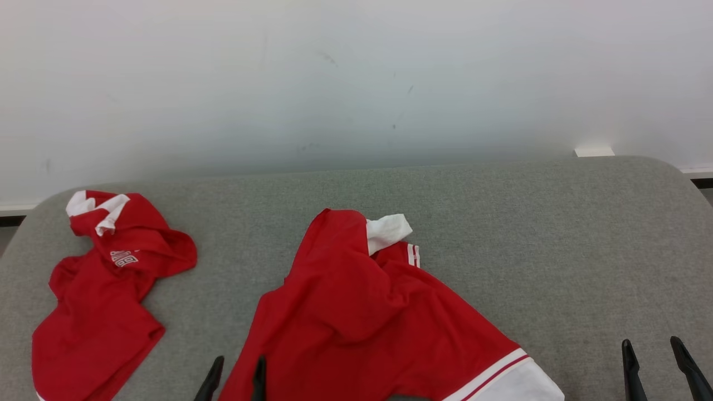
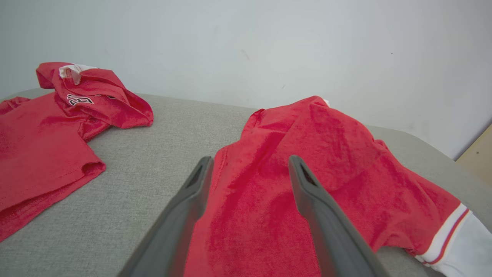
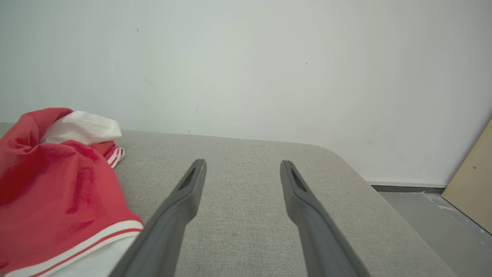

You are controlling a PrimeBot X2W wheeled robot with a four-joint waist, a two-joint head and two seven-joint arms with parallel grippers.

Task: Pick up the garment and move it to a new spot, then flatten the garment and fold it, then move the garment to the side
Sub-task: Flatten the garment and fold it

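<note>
the red jersey [image 1: 356, 301] is seen crumpled on the grey table [image 1: 501, 223], beneath the left gripper [image 1: 238, 365] (fingers spread, nothing clamped); the right gripper [image 1: 652, 342] is spread too, with the jersey to its left.

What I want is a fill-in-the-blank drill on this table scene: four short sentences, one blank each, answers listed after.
1. The middle garment is red with ____ sleeve trim.
2. The second garment lies on the table to the robot's ____ of it.
3. The left tool stands ____, with red cloth seen between its fingers.
4. The right tool, above bare table, holds ____.
Missing words: white; left; open; nothing.
</note>
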